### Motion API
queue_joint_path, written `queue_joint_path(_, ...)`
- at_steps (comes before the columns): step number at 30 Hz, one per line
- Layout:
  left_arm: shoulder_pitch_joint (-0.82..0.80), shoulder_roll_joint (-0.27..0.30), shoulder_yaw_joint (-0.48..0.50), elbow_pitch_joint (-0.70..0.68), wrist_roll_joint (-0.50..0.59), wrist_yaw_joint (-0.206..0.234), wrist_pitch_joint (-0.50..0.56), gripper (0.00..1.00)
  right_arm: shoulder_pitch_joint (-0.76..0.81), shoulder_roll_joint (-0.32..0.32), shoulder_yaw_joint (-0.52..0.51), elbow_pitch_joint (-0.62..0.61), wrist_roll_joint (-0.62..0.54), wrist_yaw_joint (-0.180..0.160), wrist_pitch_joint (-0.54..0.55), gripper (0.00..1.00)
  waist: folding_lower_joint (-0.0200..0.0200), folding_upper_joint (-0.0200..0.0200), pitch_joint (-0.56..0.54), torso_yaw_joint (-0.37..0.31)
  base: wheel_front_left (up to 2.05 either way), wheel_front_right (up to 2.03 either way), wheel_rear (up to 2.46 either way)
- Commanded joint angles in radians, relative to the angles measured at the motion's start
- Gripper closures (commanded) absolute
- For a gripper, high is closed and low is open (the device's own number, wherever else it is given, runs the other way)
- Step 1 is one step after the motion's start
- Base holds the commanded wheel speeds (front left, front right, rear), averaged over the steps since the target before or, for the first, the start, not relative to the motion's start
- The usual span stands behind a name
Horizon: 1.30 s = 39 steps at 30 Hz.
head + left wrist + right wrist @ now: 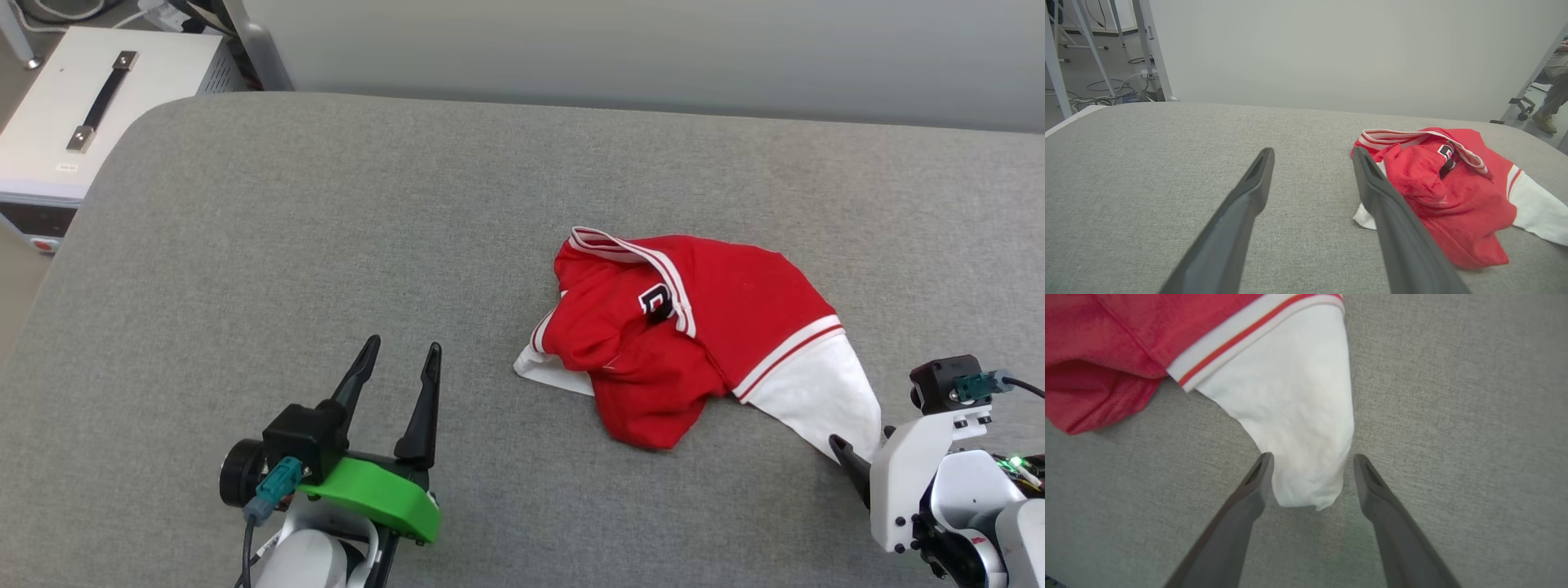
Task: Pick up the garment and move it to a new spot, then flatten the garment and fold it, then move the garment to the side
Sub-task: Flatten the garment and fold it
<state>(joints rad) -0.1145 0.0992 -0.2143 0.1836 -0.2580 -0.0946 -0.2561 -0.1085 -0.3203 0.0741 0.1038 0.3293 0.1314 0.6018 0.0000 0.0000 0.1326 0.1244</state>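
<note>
The garment (pixel 718 314) is a red jersey with white sleeves and striped trim, lying crumpled right of centre on the grey surface. Part of a black, white-outlined letter shows among its folds. My left gripper (pixel 404 351) stands open well to the garment's left, with nothing between its fingers; in the left wrist view the garment (pixel 1457 196) lies off to the right of the left gripper (pixel 1312 157). My right gripper (pixel 1312 465) is open, its two fingers straddling the tip of the white sleeve (pixel 1298 416). In the head view one right fingertip (pixel 845 457) shows beside the sleeve end.
The padded grey table (pixel 326 245) has rounded corners and a plain wall behind it. A white equipment box (pixel 73 114) with a black handle stands off the far left corner. Metal frame legs and cables (pixel 1098 90) lie beyond the table; a seated person's leg (pixel 1551 102) shows far right.
</note>
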Motion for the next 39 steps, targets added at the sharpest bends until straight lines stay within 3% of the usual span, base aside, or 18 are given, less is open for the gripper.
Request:
queue_joint_path(1,-0.019,-0.006,0.006,0.001,0.015,-0.008,-0.006,0.0,-0.017,0.0,-0.004,0.014,0.001,-0.001,-0.011,0.0,0.0,0.0,0.021,0.019,0.0,0.0,0.0)
queue_joint_path(8,-0.032,-0.013,0.024,0.0,0.032,-0.02,-0.006,0.0,-0.041,0.012,0.032,0.074,0.006,-0.001,-0.032,0.0,0.0,0.0,0.055,0.021,0.0,0.0,0.0)
queue_joint_path(9,-0.033,-0.013,0.025,0.002,0.034,-0.021,-0.006,0.0,-0.043,0.012,0.041,0.081,0.008,-0.001,-0.034,0.63,0.0,0.0,0.058,0.019,0.0,0.0,0.0)
queue_joint_path(10,-0.034,-0.014,0.027,0.004,0.036,-0.023,-0.006,0.0,-0.047,0.012,0.05,0.087,0.011,-0.001,-0.04,1.0,0.0,0.0,0.061,0.016,0.0,0.0,0.0)
queue_joint_path(17,-0.036,-0.012,0.04,0.018,0.049,-0.028,-0.006,0.0,-0.057,-0.023,0.031,0.118,0.039,-0.001,-0.095,1.0,0.0,0.0,0.044,-0.015,0.0,0.0,0.0)
queue_joint_path(28,-0.038,-0.015,0.048,0.021,0.057,-0.033,-0.006,0.0,-0.045,-0.15,-0.129,0.154,0.024,-0.001,-0.09,1.0,0.0,0.0,0.037,-0.046,0.0,0.0,0.0)
queue_joint_path(34,-0.057,-0.016,0.052,0.021,0.058,-0.034,-0.006,0.0,-0.07,-0.134,-0.224,0.205,-0.06,-0.001,-0.105,1.0,0.0,0.0,0.064,-0.047,0.0,0.0,0.0)
queue_joint_path(35,-0.061,-0.016,0.052,0.022,0.059,-0.034,-0.006,0.0,-0.074,-0.121,-0.227,0.214,-0.069,-0.001,-0.111,0.7,0.0,0.0,0.066,-0.047,0.0,0.0,0.0)
queue_joint_path(36,-0.064,-0.017,0.051,0.023,0.059,-0.034,-0.006,0.0,-0.078,-0.11,-0.229,0.221,-0.075,-0.001,-0.116,0.11,0.0,0.0,0.068,-0.048,0.0,0.0,0.0)
queue_joint_path(37,-0.066,-0.017,0.052,0.025,0.06,-0.034,-0.006,0.0,-0.085,-0.094,-0.235,0.23,-0.082,-0.001,-0.123,0.0,0.0,0.0,0.069,-0.049,0.0,0.0,0.0)
queue_joint_path(39,-0.07,-0.018,0.052,0.028,0.06,-0.035,-0.006,0.0,-0.096,-0.071,-0.237,0.235,-0.098,-0.001,-0.145,0.0,0.0,0.0,0.068,-0.052,0.0,0.0,0.0)
